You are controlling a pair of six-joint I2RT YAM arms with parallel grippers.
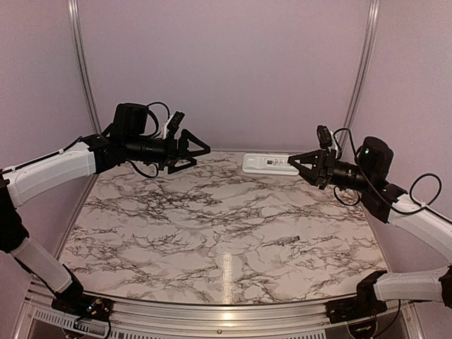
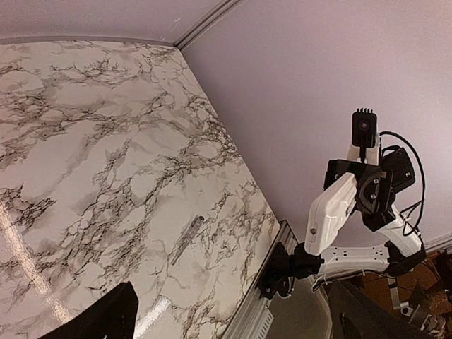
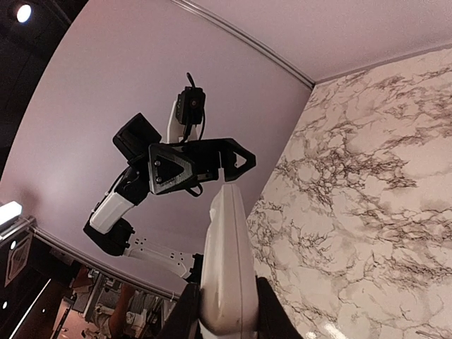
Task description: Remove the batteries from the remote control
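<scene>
**Right pincer holds the remote aloft; left pincer gapes**

From the camera above, the right gripper [image 1: 296, 164] is pinching the right end of the remote control [image 1: 270, 164]. The white bar lies level over the far edge of the marble table [image 1: 176, 233], its free end pointing at the other arm. A small dark marking shows on its face toward the camera. The left gripper [image 1: 200, 154] hangs in the air over the table's far left part, well apart from the remote, its jaws spread and holding nothing. A thin grey stick [image 1: 286, 241] lies alone on the marble nearer the arm bases.

At the left wrist, the two dark fingers [image 2: 106, 318] stand far apart at the bottom corners, with bare marble between them. The grey stick [image 2: 187, 240] lies beyond. Across the table the remote [image 2: 330, 212] juts out from the right arm's pincer.

At the right wrist, the remote [image 3: 227, 247] rises from between the two pads, gripped on both long edges. Past its tip the left pincer [image 3: 240, 162] faces it, wide apart.
</scene>
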